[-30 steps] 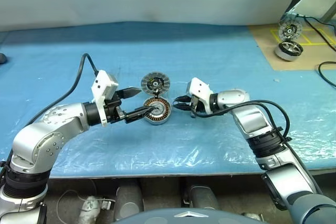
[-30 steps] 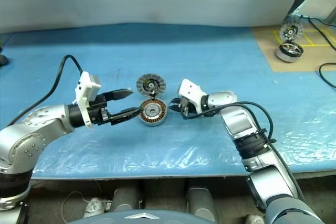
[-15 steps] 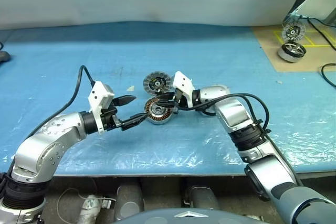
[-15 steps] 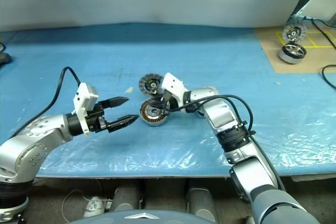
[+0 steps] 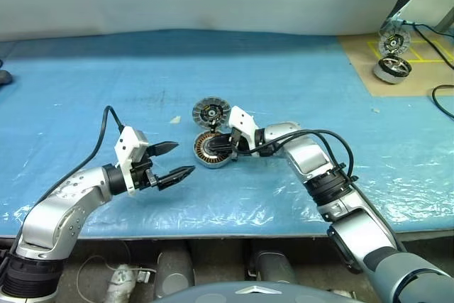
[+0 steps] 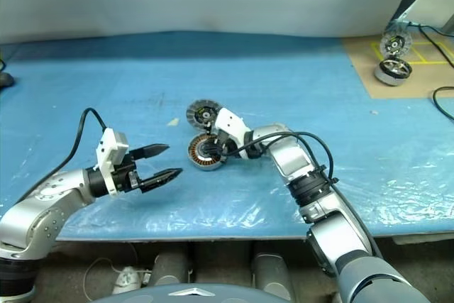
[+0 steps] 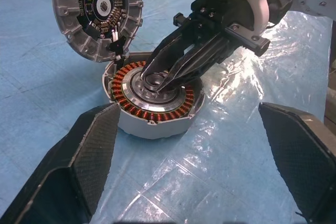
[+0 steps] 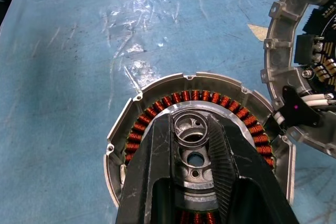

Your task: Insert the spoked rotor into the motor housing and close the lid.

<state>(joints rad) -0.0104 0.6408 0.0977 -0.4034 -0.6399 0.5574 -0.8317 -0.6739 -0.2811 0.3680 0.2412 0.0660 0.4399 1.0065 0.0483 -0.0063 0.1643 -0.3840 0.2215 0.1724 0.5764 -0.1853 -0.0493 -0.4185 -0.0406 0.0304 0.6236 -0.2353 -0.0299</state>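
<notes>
The left hand (image 5: 174,164) has been drawn back from the motor housing (image 5: 212,149) over the last second and is now seen well clear of it, lower and nearer the tabletop (image 5: 85,90) edge, its two fingers spread wide with nothing between them. Meanwhile the right hand (image 8: 192,145) has been brought across from beside the housing to directly over it. Its fingers are nearly closed and rest on the spoked rotor (image 8: 194,158) at its hub, where a small ring (image 8: 190,127) is seen between the tips. The rotor is seen inside the ring of copper windings (image 7: 137,109), and it appears seated or close to seated, though how fully it has dropped cannot be told. The lid (image 5: 211,112) stands just behind the housing, touching or nearly touching its rim, with its segmented face and dark hub turned toward the robot; it seems joined to the housing by short wires. From this layout the insertion is judged to be at its final stage, with the right hand having taken over. Withdrawal of the right hand and closing of the lid over the housing are left to be done.
</notes>
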